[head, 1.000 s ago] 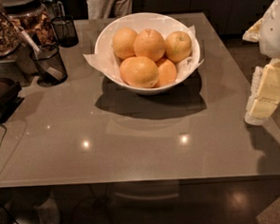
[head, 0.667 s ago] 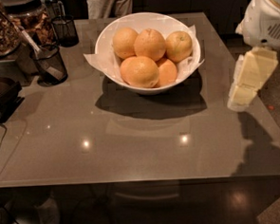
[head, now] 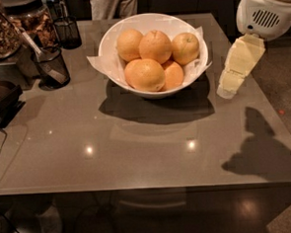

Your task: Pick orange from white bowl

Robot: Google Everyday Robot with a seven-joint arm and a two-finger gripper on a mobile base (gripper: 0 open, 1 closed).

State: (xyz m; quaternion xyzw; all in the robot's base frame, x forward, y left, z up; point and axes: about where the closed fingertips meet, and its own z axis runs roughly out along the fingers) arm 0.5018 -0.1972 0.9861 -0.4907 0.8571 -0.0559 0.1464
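My gripper (head: 229, 81) hangs just right of the bowl (head: 154, 92), not touching. It's open. The orange (head: 144, 75) sits at the bowl's front.

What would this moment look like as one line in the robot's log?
stage: pre-grasp | gripper: right of white bowl, not touching it | orange: in bowl, nearest camera, ungrasped
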